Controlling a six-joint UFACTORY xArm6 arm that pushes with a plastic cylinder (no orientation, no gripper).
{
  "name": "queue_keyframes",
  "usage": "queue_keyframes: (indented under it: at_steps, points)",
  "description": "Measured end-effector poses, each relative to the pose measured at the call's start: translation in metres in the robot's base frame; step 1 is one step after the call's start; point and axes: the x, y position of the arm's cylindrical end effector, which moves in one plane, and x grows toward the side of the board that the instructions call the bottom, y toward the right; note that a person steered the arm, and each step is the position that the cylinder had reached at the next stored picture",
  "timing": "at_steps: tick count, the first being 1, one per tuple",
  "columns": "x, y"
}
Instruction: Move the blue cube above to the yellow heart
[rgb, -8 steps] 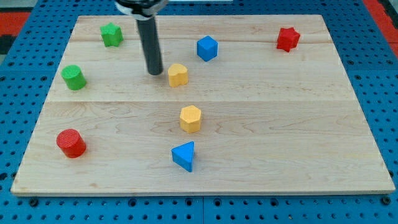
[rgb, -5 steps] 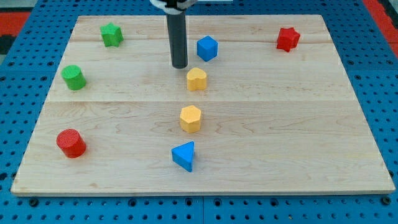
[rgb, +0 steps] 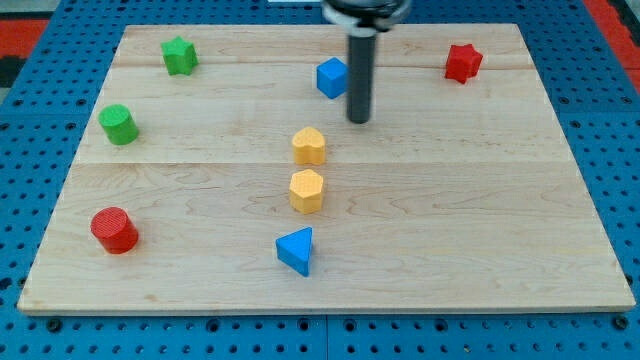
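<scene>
Pale wood grain runs lengthwise across the table (rgb: 480, 200), a light board of joined planks resting on a blue perforated base with a red patch at each upper corner. The arm carries no clasping end effector, only a smooth, dark, matte rod that stands nearly upright; its tip (rgb: 359, 120) rests on the bare board just right of the blue cube (rgb: 332, 77) and slightly lower in the view, with the rod's shaft partly covering the cube's right edge, so contact cannot be judged. The blue cube, glossy and sharp-cornered, sits near the view's top centre. Below it and a little to the left lies the yellow heart (rgb: 310, 146), rounded and lobed, well apart from the cube and down-left of the tip. Just beneath the heart, nearly touching it, is a yellow hexagonal block (rgb: 307, 190), and lower still a blue triangular block (rgb: 296, 250). At the view's left are a green star-like block (rgb: 179, 55), a green cylinder (rgb: 118, 124) and a red cylinder (rgb: 114, 229). A red star-like block (rgb: 463, 62) sits alone at the upper right. Nothing lies between the cube and the heart.
</scene>
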Motion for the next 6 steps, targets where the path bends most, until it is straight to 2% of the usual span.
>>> queue_keyframes:
  at_steps: [1, 2, 3, 6]
  points:
    - [-0.044, 0.023]
    - [-0.086, -0.005]
    - [-0.093, -0.062]
    - [-0.049, -0.071]
